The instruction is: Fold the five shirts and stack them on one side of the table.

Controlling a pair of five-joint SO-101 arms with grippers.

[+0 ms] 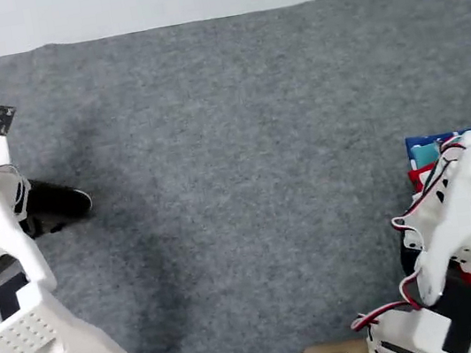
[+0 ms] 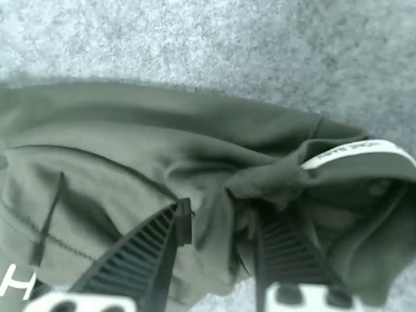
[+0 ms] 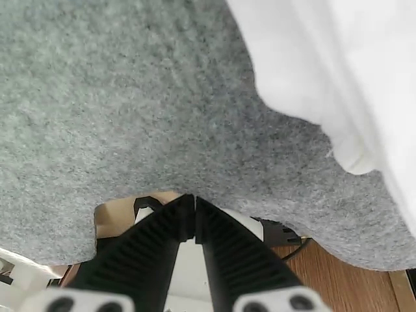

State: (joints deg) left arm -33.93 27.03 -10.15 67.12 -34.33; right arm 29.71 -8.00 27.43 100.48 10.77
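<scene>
Grey felt mat carries a dark shirt and, seemingly, stacked shirts.

— How's the light over your table?
— Soft and even from above. My left arm throws only a faint, wide shadow across the grey felt mat.
— Any glare?
— The white shirt washes out almost flat. The olive shirt sits dim, with its folds deep in shadow.
</scene>
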